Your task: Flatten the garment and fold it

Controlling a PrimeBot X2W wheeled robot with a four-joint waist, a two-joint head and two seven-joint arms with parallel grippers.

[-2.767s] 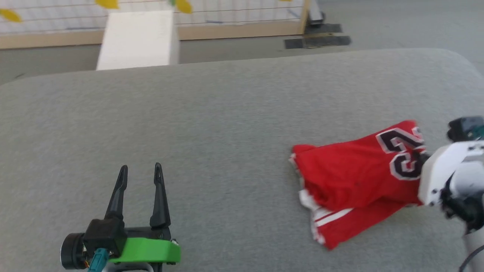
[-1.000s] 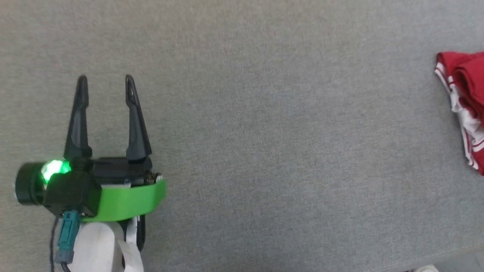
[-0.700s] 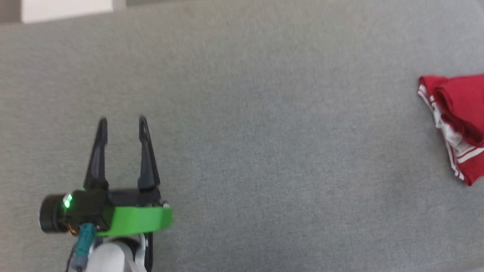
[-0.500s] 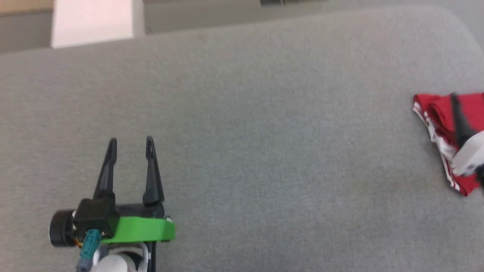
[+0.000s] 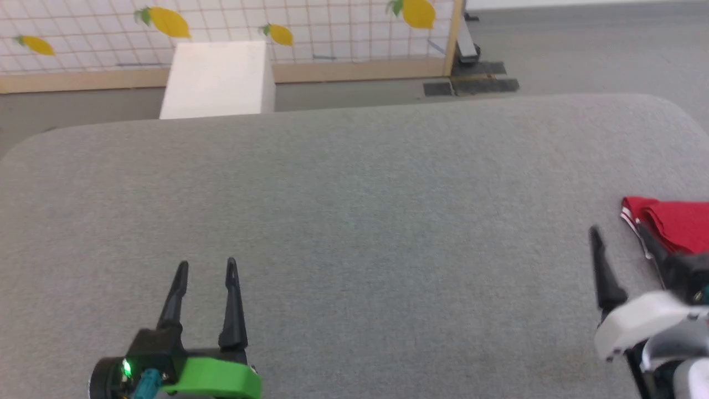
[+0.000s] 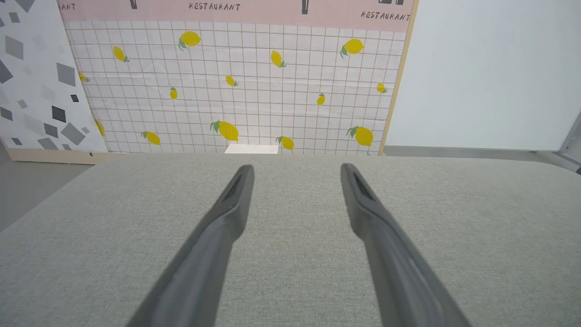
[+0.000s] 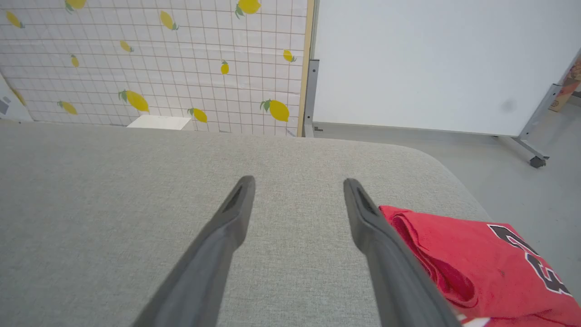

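At three o'clock on the grey table (image 5: 354,183) the garment (image 5: 678,224) lies folded into a packet, and the right gripper (image 5: 620,238), over it moments ago, has drawn back to four o'clock, fingers spread and empty like the left gripper's (image 5: 206,266) at seven, so the folding is probably done.

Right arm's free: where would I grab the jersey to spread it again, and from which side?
Probably the rolled left edge of the garment, nearest the right gripper. Its open fingers sit just left of the packet, so come in from that side, low along the grey surface. That fold stands up thick enough to pinch; the printed part lies flatter.
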